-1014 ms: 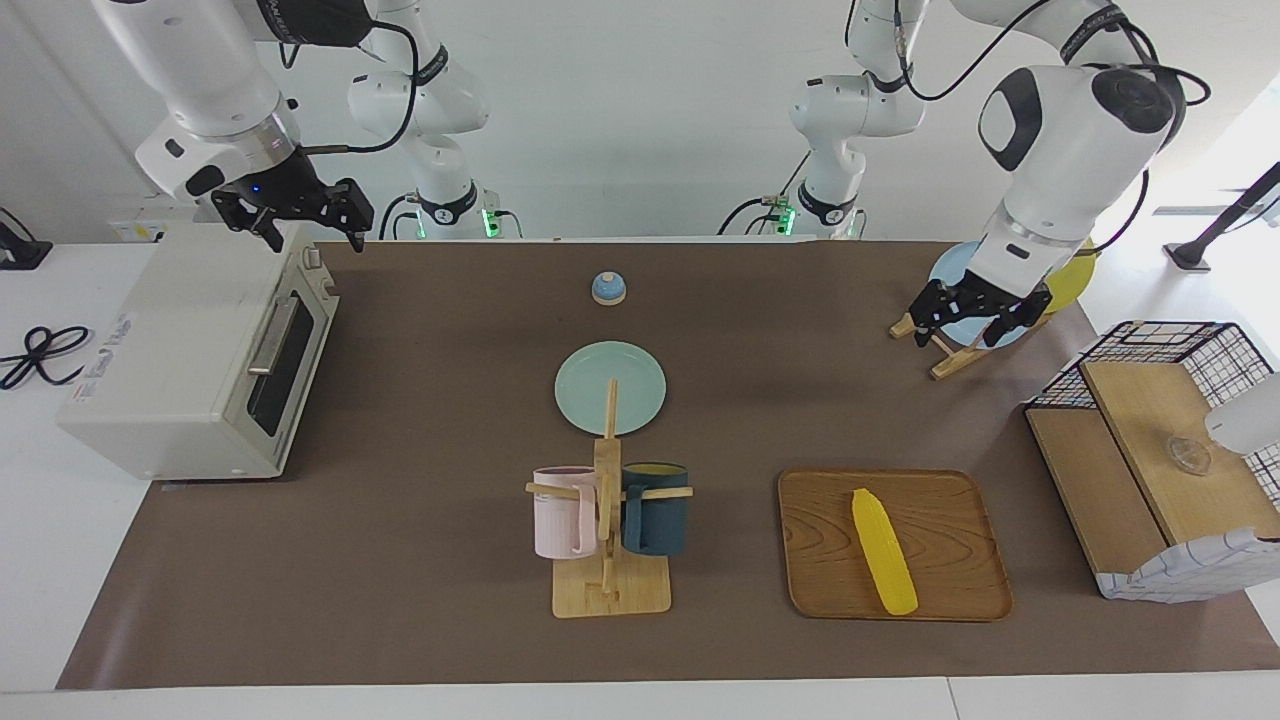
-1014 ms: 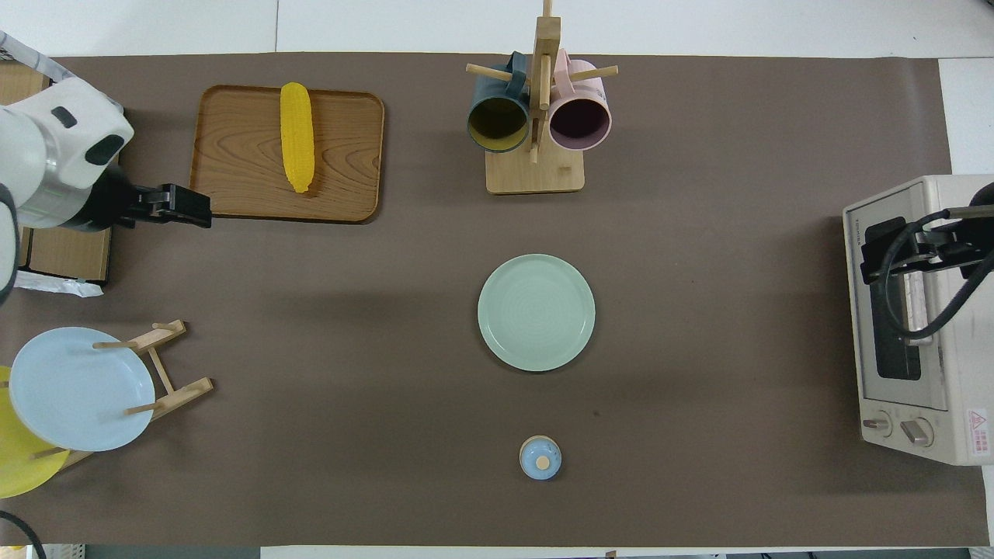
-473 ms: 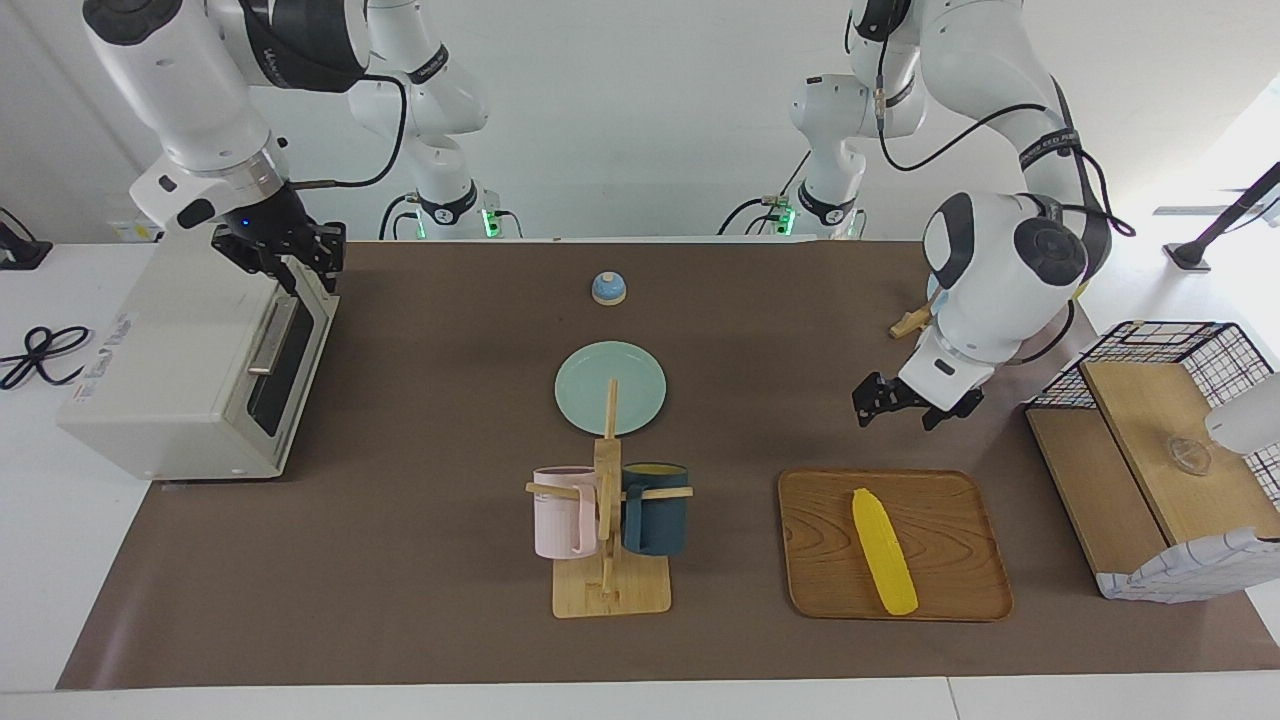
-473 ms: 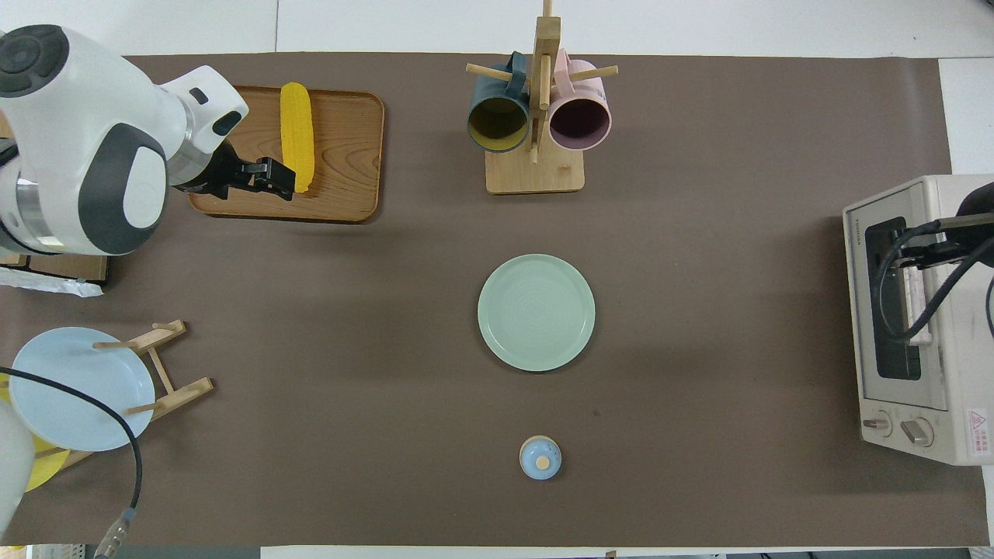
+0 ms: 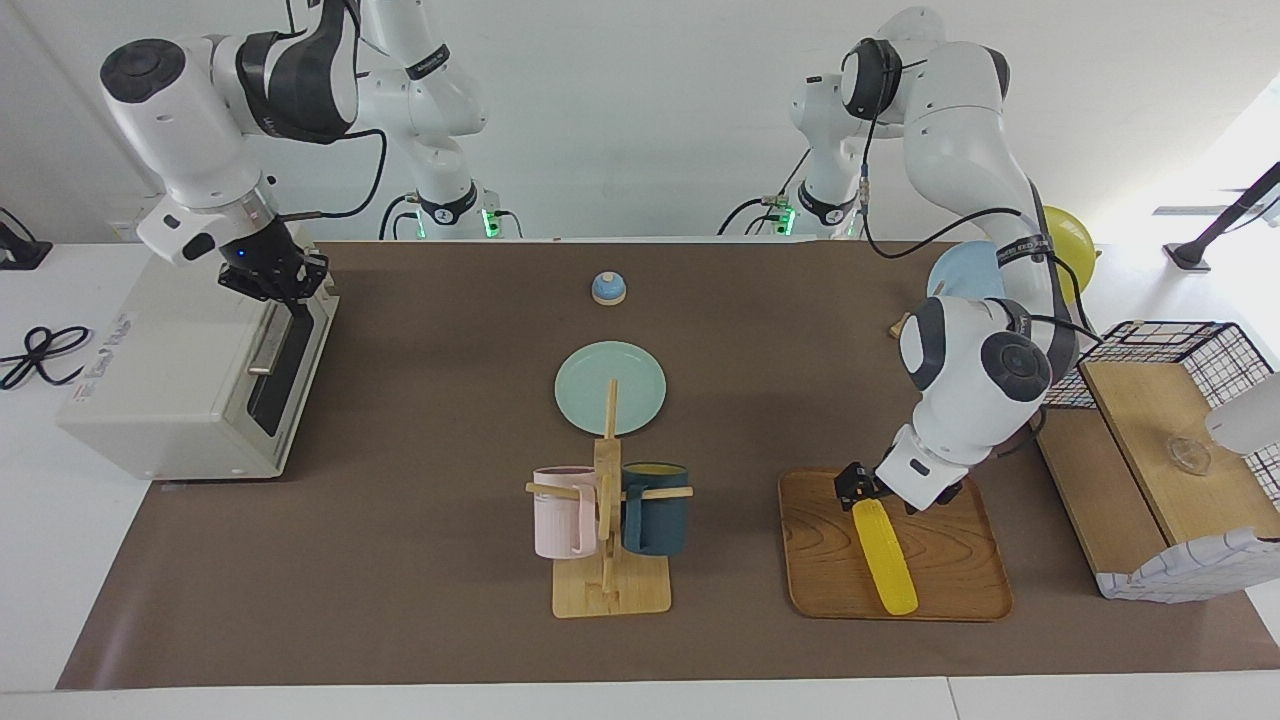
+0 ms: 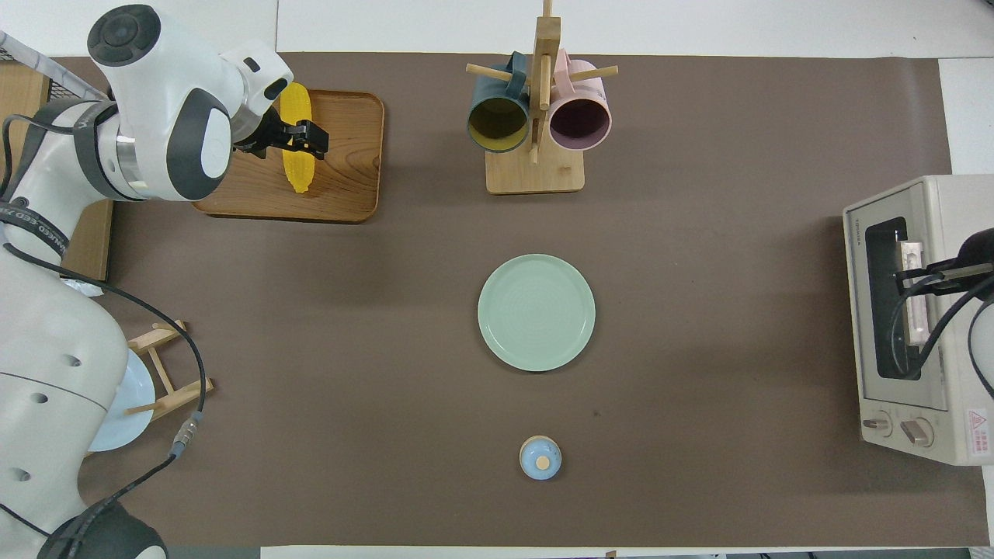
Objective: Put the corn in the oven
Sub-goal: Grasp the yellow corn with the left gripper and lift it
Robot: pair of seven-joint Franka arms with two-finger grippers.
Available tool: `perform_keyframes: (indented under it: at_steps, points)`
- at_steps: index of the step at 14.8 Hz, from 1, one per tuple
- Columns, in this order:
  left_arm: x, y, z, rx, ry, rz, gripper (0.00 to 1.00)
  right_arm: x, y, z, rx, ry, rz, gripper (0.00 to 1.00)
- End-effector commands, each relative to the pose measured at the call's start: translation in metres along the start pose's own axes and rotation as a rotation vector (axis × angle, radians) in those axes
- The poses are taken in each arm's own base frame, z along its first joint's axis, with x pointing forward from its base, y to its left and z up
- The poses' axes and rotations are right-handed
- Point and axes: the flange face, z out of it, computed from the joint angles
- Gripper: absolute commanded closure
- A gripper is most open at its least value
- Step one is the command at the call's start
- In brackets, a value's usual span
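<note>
The yellow corn [image 5: 886,560] lies lengthwise on a wooden tray [image 5: 955,575] toward the left arm's end of the table. My left gripper [image 5: 872,497] is down over the middle of the cob, open, with its fingers either side of the corn [image 6: 300,177]. The cream-white oven [image 5: 170,360] stands at the right arm's end with its dark glass door closed. My right gripper [image 5: 285,290] is shut at the top of that door, by the upper end of the bar handle [image 6: 914,310]. Whether it touches the handle I cannot tell.
A mug tree [image 5: 607,520] with a pink and a dark blue mug stands mid-table, with a green plate [image 5: 610,385] and a small blue bell [image 5: 608,288] nearer the robots. A wire-and-wood basket shelf [image 5: 1150,440] stands beside the tray. Blue and yellow plates [image 5: 960,270] sit in a rack.
My left arm swung down onto the corn on the tray, gripper still open. My right gripper dropped from above the oven to the door's top edge and shut.
</note>
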Motion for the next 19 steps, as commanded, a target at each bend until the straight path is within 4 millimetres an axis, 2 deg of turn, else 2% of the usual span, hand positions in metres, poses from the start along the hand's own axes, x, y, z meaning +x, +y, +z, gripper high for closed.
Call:
perform_keyframes:
  at_steps: [1, 2, 4, 6, 8, 12, 13, 14, 16, 17, 19]
  points:
    - [0.012, -0.007, 0.007, 0.011, 0.047, 0.010, 0.00, -0.010, 0.017, 0.018, 0.015, -0.015, 0.006, 1.00]
    - [0.013, -0.008, 0.009, 0.015, 0.052, 0.010, 0.00, -0.011, 0.018, 0.021, 0.017, -0.020, 0.011, 1.00]
    - [0.016, -0.008, 0.027, 0.016, 0.057, 0.010, 0.00, -0.009, 0.023, 0.027, 0.016, -0.015, 0.015, 1.00]
    - [0.024, -0.011, 0.035, 0.014, 0.071, 0.006, 0.00, -0.010, 0.036, 0.040, 0.020, -0.020, 0.032, 1.00]
    - [0.031, -0.012, 0.037, 0.013, 0.080, 0.006, 0.00, -0.009, 0.040, 0.044, 0.020, -0.020, 0.013, 1.00]
    - [0.032, -0.008, 0.048, 0.012, 0.092, 0.009, 0.00, -0.010, 0.047, 0.049, 0.024, -0.026, 0.008, 1.00]
    - [0.031, -0.008, 0.049, 0.012, 0.091, 0.009, 0.09, -0.010, 0.046, 0.050, 0.025, -0.030, 0.008, 1.00]
    - [0.031, -0.007, 0.049, 0.013, 0.091, 0.009, 0.28, -0.010, 0.046, 0.050, 0.025, -0.030, 0.008, 1.00]
    - [0.030, -0.010, 0.048, 0.009, 0.075, -0.001, 0.79, -0.008, 0.038, 0.052, 0.028, -0.033, 0.003, 1.00]
    - [0.029, -0.008, 0.048, 0.007, 0.061, -0.002, 1.00, -0.008, 0.037, 0.056, 0.036, -0.040, 0.002, 1.00]
    - [0.025, -0.009, 0.029, 0.004, 0.032, -0.008, 1.00, -0.008, 0.033, 0.063, 0.044, -0.042, 0.009, 1.00]
